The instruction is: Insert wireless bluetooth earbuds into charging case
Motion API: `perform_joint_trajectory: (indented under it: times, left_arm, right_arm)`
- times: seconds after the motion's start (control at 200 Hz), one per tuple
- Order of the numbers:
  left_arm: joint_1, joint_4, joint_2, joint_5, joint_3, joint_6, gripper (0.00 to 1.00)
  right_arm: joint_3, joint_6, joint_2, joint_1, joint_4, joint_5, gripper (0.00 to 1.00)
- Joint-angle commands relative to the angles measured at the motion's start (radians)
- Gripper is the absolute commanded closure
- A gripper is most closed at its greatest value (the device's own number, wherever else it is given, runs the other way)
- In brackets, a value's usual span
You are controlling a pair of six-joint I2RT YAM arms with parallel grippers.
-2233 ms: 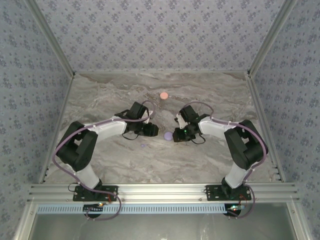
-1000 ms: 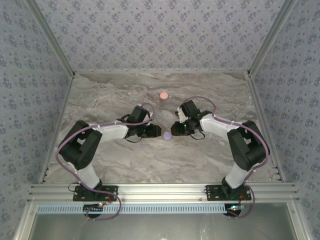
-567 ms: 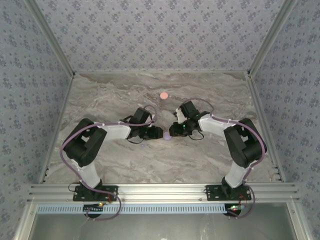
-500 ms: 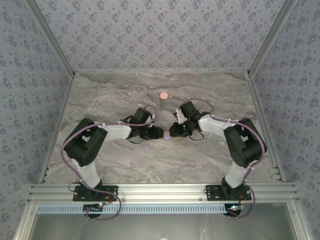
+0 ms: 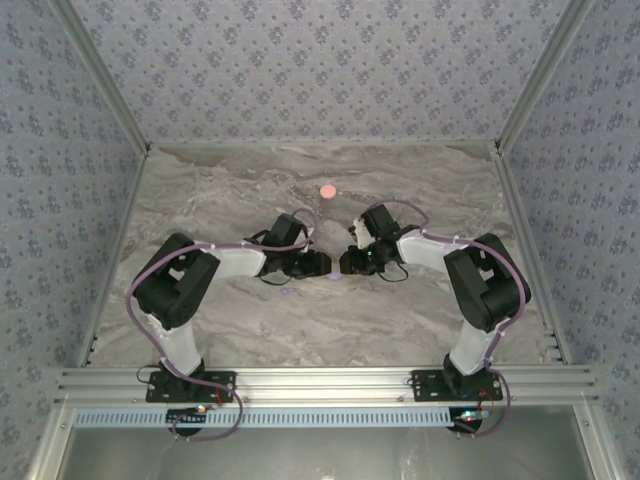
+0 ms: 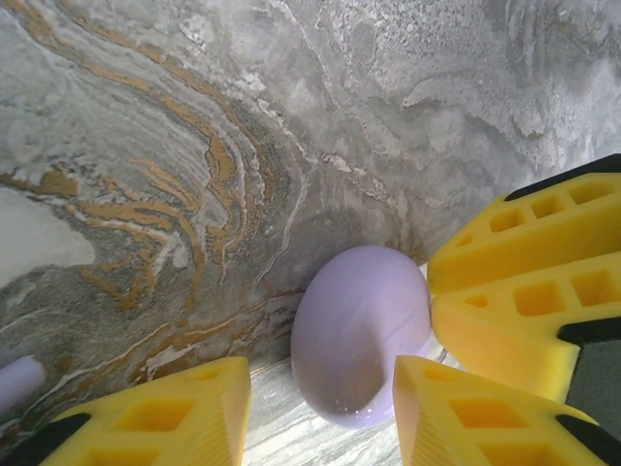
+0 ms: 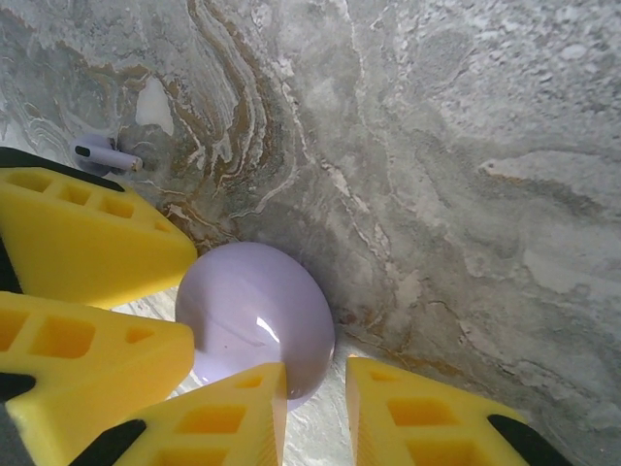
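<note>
My left gripper (image 6: 320, 388) apart, straddling closed lavender case (image 6: 359, 345) to steady it. My right gripper (image 7: 315, 374) almost together, tips at case edge, I think to pry lid. Lavender earbud (image 7: 102, 153) lies on table (image 7: 466, 146), upper left of right wrist view.

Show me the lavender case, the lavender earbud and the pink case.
lavender case (image 7: 254, 316), right wrist view, middle of its top.
lavender earbud (image 7: 102, 153), right wrist view, on its stem.
pink case (image 5: 327, 191), top external view, its centre.
</note>
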Motion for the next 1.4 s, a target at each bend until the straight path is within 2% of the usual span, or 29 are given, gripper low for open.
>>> perform_joint_trajectory:
  times: [0.0,0.57,0.969,1.124,1.394]
  left_arm:
    - [-0.012,0.014,0.034,0.027,0.017,-0.011,0.58]
    - [-0.014,0.111,0.054,0.096,0.01,-0.079,0.62]
    - [-0.013,0.148,0.05,0.115,0.01,-0.11,0.73]
    - [-0.011,0.151,0.034,0.1,0.004,-0.112,0.79]
    - [0.018,0.141,-0.084,0.082,-0.026,-0.037,0.81]
  right_arm:
    - [-0.011,0.016,0.017,-0.006,0.0,-0.013,0.77]
    - [-0.015,0.02,0.025,-0.01,0.0,-0.013,0.77]
    - [-0.027,0.027,-0.001,-0.022,0.015,-0.031,0.76]
    - [-0.05,0.031,-0.05,-0.036,0.032,-0.033,0.73]
    - [-0.096,-0.019,-0.227,-0.096,0.047,-0.067,0.63]
